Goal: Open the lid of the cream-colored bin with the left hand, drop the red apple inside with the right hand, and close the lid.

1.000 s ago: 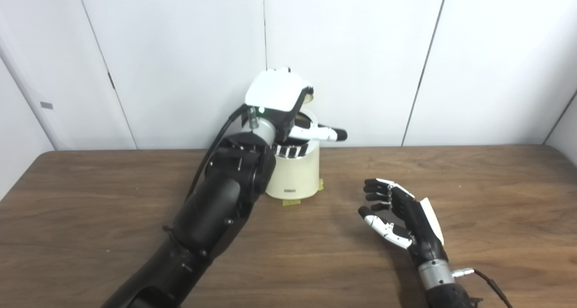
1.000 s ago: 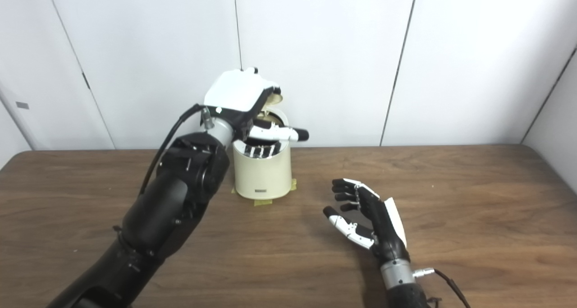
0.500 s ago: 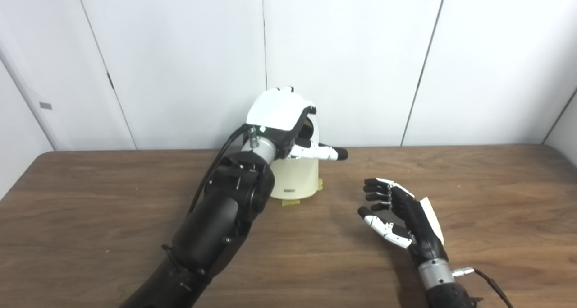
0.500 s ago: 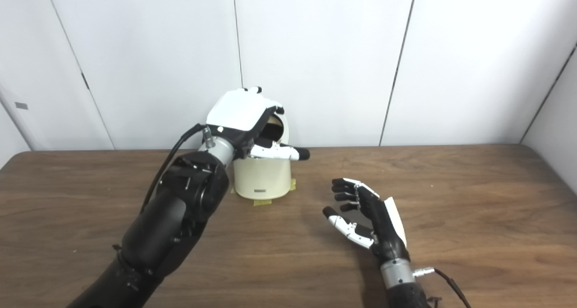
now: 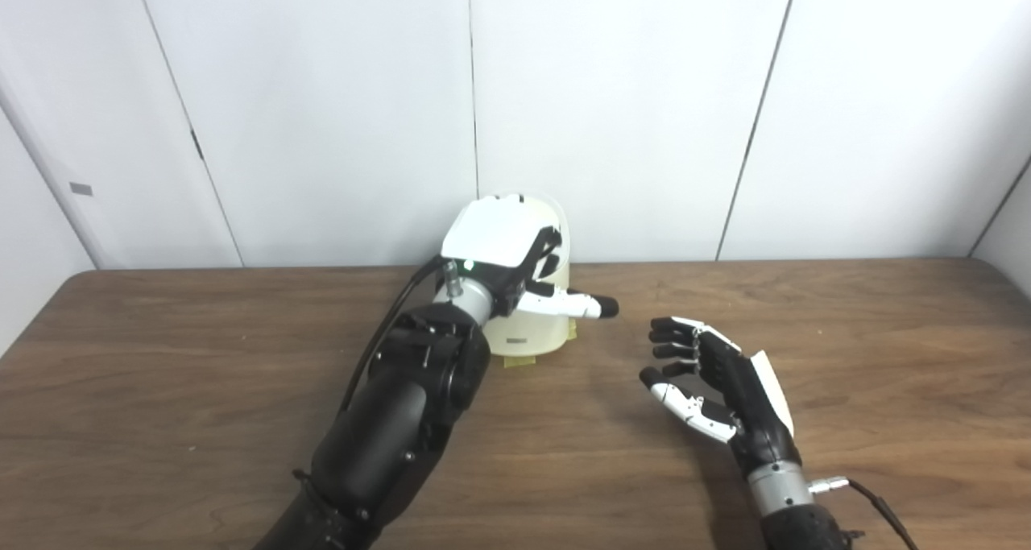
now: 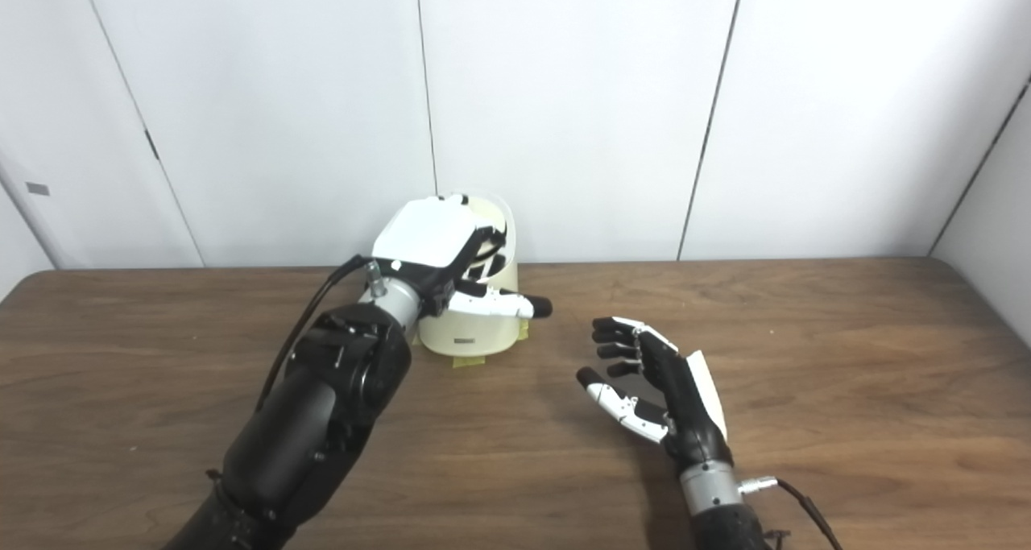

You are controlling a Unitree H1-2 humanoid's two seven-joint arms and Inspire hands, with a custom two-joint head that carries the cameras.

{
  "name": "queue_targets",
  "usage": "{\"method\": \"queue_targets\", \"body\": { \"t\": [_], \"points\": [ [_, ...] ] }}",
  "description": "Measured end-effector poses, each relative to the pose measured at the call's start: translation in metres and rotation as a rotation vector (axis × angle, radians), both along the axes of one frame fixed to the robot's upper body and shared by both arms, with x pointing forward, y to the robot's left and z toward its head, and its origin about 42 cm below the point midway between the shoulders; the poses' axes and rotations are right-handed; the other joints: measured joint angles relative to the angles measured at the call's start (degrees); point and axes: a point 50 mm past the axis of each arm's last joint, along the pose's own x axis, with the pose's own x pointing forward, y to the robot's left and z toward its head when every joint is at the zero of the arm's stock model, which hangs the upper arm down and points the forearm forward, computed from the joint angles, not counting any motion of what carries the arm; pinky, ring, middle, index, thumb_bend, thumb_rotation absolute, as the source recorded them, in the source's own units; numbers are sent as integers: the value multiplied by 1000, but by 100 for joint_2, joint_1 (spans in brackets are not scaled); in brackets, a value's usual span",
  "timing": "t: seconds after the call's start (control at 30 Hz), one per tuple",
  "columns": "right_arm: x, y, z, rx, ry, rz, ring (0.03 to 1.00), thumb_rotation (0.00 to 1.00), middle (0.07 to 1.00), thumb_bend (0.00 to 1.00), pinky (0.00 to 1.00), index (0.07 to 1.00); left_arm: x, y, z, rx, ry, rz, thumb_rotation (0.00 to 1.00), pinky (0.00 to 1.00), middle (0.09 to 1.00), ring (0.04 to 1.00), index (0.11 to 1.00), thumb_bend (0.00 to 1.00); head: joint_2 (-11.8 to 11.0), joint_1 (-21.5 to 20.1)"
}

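The cream-colored bin [image 5: 533, 331] stands at the back of the table against the wall. My left hand [image 5: 495, 240] lies over its top, fingers curled down on the cream lid [image 5: 558, 221], thumb [image 5: 581, 305] sticking out to the right. The lid is tipped low over the opening; whether it is fully down is hidden by the hand. My right hand [image 5: 713, 385] hovers part open and empty above the table to the right of the bin, palm facing left. No red apple shows in either view.
Yellow tape tabs [image 5: 519, 362] hold the bin's base to the brown wooden table [image 5: 161, 389]. White wall panels [image 5: 644, 107] stand directly behind the bin. A cable [image 5: 878, 506] trails from my right wrist.
My left hand has come down with the lid, from held high above the open bin to low over its top. The right hand has not moved.
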Motion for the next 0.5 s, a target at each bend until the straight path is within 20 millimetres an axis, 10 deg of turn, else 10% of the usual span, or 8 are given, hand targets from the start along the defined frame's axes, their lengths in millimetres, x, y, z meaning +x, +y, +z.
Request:
{"method": "queue_targets", "body": {
  "t": [0.5],
  "points": [
    [0, 0, -1, 1, 8, -1, 694, 292, 718, 268, 599, 717, -1, 2, -7, -30, -1, -6, 940, 1000, 834, 829, 825, 962, 0, -35]
  ]
}}
